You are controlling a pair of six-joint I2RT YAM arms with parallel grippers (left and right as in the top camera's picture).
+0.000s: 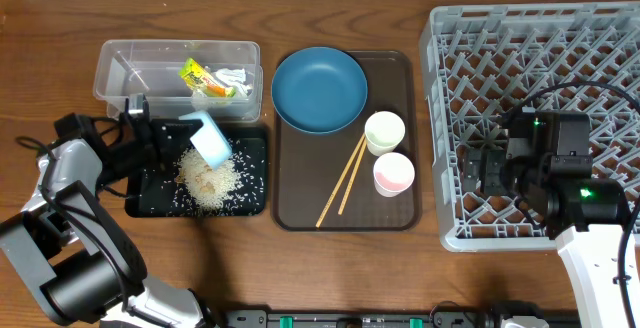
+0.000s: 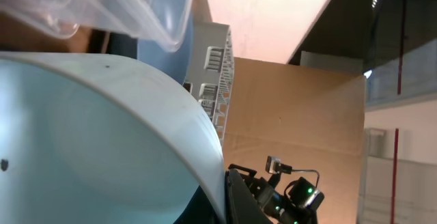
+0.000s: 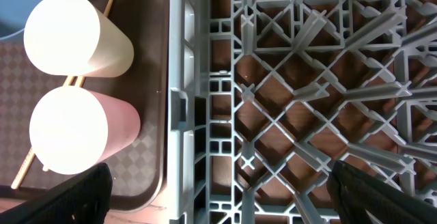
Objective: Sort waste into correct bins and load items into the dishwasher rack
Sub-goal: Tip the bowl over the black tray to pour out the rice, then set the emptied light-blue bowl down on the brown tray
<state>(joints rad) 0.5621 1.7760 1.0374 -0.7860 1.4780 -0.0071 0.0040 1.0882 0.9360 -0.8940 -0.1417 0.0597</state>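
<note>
surface (image 1: 60,28): dark brown wood grain, fills the overhead frame. left wrist view: tan panel (image 2: 293,115) at centre; pale lit plane (image 2: 266,12) at upper centre; red upright post (image 2: 395,169) near right edge.

Print on the snack wrapper (image 1: 203,78) is too small to read.

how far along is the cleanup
Done: wrapper and tissue sit in the clear tub. In hand: left jaws hold a blue cup tipped over rice in the black tray. Left: plate, cream cup, pink cup, chopsticks on the brown tray; rack shows no dishes.
</note>
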